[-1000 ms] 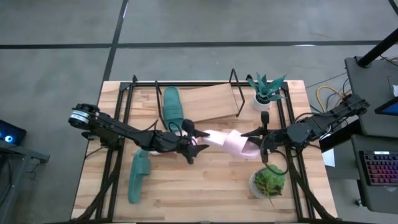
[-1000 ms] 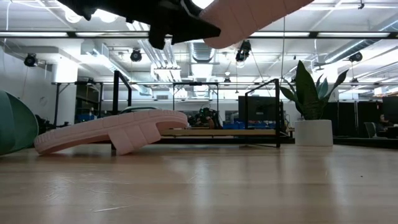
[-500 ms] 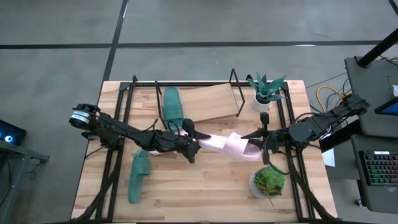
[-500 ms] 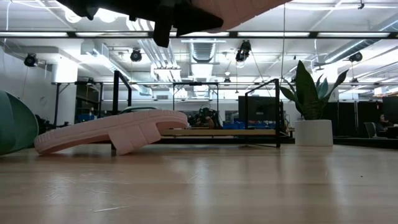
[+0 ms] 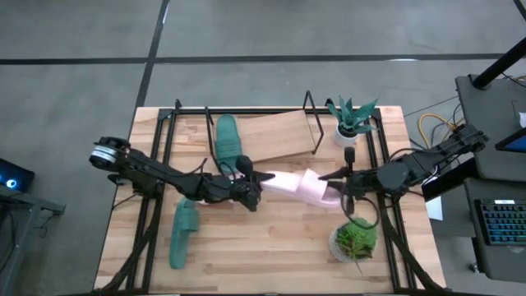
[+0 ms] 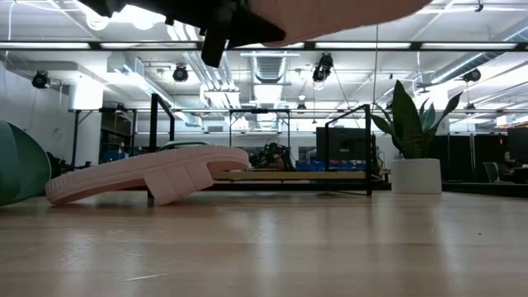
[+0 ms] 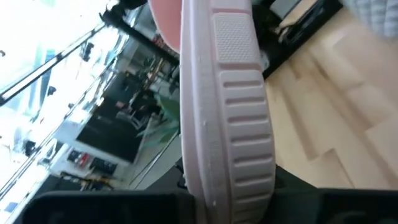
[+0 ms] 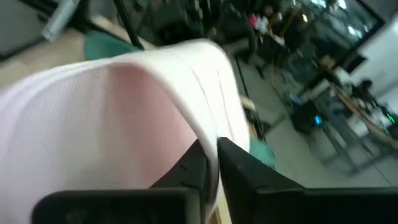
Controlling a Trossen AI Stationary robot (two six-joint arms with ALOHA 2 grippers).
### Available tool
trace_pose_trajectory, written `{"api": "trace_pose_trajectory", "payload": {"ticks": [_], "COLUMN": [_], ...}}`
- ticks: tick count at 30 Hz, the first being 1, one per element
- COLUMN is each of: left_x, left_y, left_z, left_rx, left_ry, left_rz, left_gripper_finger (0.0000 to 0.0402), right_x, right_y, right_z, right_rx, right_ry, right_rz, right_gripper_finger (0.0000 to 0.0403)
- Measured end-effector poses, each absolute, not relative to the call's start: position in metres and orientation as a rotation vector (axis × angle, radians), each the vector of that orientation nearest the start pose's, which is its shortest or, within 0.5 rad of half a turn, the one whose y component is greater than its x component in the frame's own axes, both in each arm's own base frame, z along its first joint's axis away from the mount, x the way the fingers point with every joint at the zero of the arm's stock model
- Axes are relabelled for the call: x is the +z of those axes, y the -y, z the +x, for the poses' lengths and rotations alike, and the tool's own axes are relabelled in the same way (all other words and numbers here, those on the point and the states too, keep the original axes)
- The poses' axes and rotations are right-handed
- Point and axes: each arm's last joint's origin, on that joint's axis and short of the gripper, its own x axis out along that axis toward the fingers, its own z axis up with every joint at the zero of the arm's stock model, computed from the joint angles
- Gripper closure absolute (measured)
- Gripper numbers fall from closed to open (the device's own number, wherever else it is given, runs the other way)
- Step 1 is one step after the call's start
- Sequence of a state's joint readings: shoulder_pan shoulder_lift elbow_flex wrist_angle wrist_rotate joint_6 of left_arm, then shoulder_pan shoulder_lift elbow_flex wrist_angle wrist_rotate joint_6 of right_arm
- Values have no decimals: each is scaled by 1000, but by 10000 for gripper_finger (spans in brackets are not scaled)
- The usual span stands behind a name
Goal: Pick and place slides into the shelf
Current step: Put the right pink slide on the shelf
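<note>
Wooden table under both dark arms. At its far edge, the shelf, black wire frame with a slanted wooden board. On the board's left end, one teal slide, lying lengthwise; a second teal slide flat on the table at the near left, well apart from the shelf. Raised above the middle of the table, a pink slide, stretched left to right between the two arms. Left gripper clamped on its left end, sole edge caught between the fingers. Right gripper pinching the right end, fingers nearly together on the thin pink edge. Down on the table, the other pink slide, tilted in front of the shelf. Far right and near right, two potted plants.
</note>
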State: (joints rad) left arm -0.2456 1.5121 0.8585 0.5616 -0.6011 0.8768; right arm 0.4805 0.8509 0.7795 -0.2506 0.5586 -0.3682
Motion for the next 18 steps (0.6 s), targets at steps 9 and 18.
{"api": "trace_pose_trajectory", "payload": {"ticks": [9, 18], "left_x": [270, 272], "left_y": [63, 62], "left_z": [306, 297], "left_rx": [461, 695], "left_ry": [-313, -441], "left_rz": [904, 908], "left_gripper_finger": [359, 359], "right_x": [310, 313], "right_y": [-62, -54], "right_z": [165, 160], "right_rx": [-302, -639], "right_ry": [-372, -366], "right_rz": [-527, -545], "right_gripper_finger": [246, 196]}}
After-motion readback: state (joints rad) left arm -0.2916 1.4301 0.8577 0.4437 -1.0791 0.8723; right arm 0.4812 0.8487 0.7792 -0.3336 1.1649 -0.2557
